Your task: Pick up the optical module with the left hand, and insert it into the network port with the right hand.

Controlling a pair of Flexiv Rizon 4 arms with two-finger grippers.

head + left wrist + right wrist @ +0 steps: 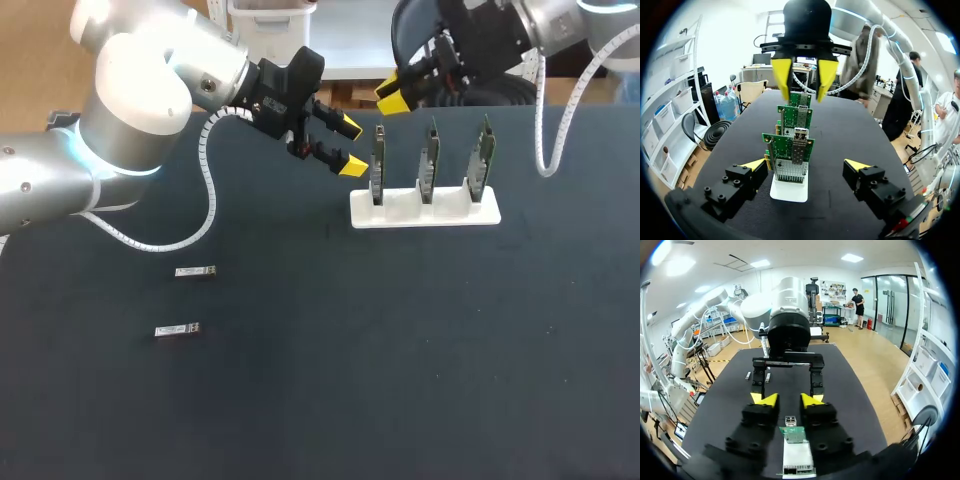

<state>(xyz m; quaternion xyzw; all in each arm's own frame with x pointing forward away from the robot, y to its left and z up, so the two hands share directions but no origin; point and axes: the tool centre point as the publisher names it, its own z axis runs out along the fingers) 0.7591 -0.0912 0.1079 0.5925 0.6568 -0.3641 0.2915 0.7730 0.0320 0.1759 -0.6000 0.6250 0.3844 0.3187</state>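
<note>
One optical module is judged already picked and put in a card's port: the two other optical modules [195, 271] are seen lying flat on the dark matte table [400, 350], well apart from the card stand. They are slim silvery metal bars, each with a darker end. The left gripper [350, 145] is held above the table just beside the white holder [425, 213]. Its yellow-tipped fingers are spread with nothing between them, and the modules are left well behind on its own side. The right gripper [395, 95] is poised beyond the row, nearly closed and empty, presumably to be lined up with the ports. Three green network cards [428, 165] are stood on edge in the holder's slots. The nearest card in the left wrist view is fitted with a sheet-metal port cage [800, 145]. Two pale specks far ahead in the right wrist view may be the modules, though this cannot be confirmed.
</note>
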